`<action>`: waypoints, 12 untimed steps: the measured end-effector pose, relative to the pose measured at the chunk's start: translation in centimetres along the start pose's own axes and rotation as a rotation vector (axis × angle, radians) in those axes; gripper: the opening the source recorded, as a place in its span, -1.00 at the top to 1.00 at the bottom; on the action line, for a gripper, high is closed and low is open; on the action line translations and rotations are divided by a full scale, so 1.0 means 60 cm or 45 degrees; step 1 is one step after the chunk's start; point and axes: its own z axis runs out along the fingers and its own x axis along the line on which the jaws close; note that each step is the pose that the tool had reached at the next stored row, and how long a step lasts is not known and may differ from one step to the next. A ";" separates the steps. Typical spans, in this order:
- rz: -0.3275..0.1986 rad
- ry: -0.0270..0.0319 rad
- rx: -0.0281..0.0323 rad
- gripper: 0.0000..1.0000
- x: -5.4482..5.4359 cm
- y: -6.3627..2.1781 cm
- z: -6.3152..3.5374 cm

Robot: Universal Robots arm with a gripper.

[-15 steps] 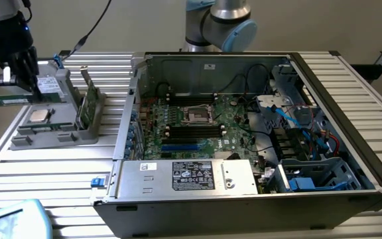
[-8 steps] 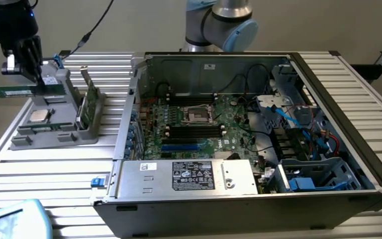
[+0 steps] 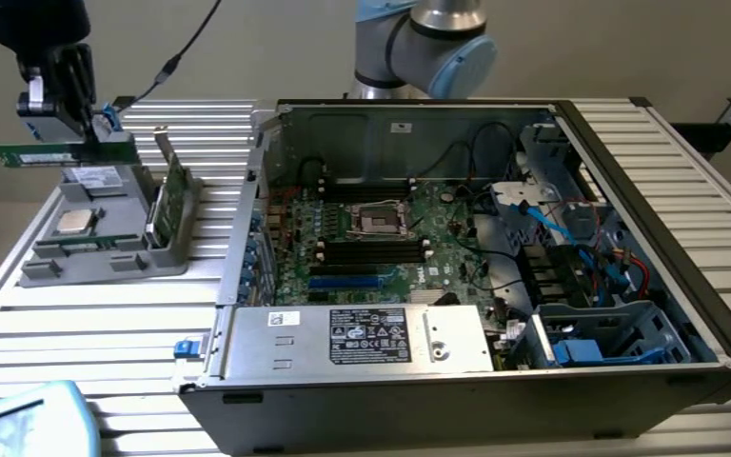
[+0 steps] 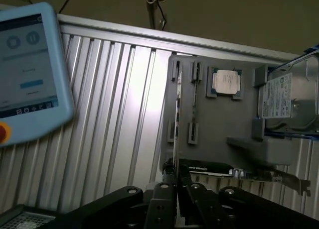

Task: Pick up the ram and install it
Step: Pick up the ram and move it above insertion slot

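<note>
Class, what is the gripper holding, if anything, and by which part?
The gripper pinches the ram by its upper long edge.

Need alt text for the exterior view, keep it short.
A robot gripper holds the ram, a thin green stick, above a grey parts tray at the exterior view's left. An open computer case with its motherboard exposed lies on the slatted table beside it.

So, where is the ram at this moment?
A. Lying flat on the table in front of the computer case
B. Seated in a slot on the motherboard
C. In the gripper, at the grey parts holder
C: the gripper is shut on the ram at the grey parts holder, outside the open computer case.
</note>
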 end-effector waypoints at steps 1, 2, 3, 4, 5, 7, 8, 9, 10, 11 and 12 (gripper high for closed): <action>0.000 -0.0002 -0.0015 0.72 0.001 -0.006 -0.005; 0.000 -0.0004 -0.0029 0.72 0.002 -0.013 -0.008; 0.000 -0.0006 -0.0043 0.72 0.003 -0.019 -0.012; 0.000 -0.0009 -0.0057 0.72 0.004 -0.026 -0.015; 0.000 -0.0010 -0.0070 0.72 0.005 -0.032 -0.018; 0.000 -0.0013 -0.0091 0.72 0.008 -0.046 -0.025; 0.000 -0.0015 -0.0097 0.72 0.009 -0.053 -0.028; 0.000 -0.0016 -0.0103 0.72 0.010 -0.060 -0.032; 0.000 -0.0016 -0.0109 0.72 0.011 -0.067 -0.036; 0.000 -0.0017 -0.0112 0.72 0.012 -0.074 -0.039; 0.000 -0.0017 -0.0117 0.72 0.014 -0.082 -0.042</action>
